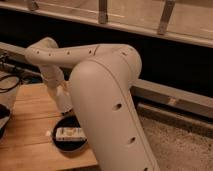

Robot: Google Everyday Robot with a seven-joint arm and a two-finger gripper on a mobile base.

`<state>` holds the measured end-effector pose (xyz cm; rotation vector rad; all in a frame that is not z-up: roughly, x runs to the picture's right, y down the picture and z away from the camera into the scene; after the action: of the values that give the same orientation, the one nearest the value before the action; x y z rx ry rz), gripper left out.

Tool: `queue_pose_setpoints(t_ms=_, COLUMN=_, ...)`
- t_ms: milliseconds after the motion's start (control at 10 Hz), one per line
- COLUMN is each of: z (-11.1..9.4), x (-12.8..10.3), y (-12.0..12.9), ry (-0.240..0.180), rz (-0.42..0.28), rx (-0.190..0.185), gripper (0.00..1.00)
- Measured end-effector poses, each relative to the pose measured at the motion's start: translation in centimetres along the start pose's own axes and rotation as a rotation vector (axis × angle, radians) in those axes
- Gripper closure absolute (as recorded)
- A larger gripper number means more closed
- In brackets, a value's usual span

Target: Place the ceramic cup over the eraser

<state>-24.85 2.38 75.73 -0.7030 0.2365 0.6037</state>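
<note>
Over the wooden table (30,135) the gripper (64,102) hangs beside a dark dish (70,136) holding a white eraser-like block (70,133) (jaws' state unclear, cup not discernible).

Gripper (64,102) above table (30,132), just behind dish (70,142) holding eraser (70,133).

The pincer (64,102) hangs well over the wooden bench (30,135), holding nothing, near a dark dish (70,136).
</note>
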Motion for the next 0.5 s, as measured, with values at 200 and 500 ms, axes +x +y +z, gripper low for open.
queue_pose_setpoints(t_ms=200, z=0.02, x=-0.34, y=-0.49, ry=-0.003, rz=-0.004, rx=-0.008, gripper=0.2)
queue_pose_setpoints(t_ms=500, z=0.36, x=-0.09, y=-0.28, ry=-0.005, rz=-0.001, rx=-0.017, gripper=0.27)
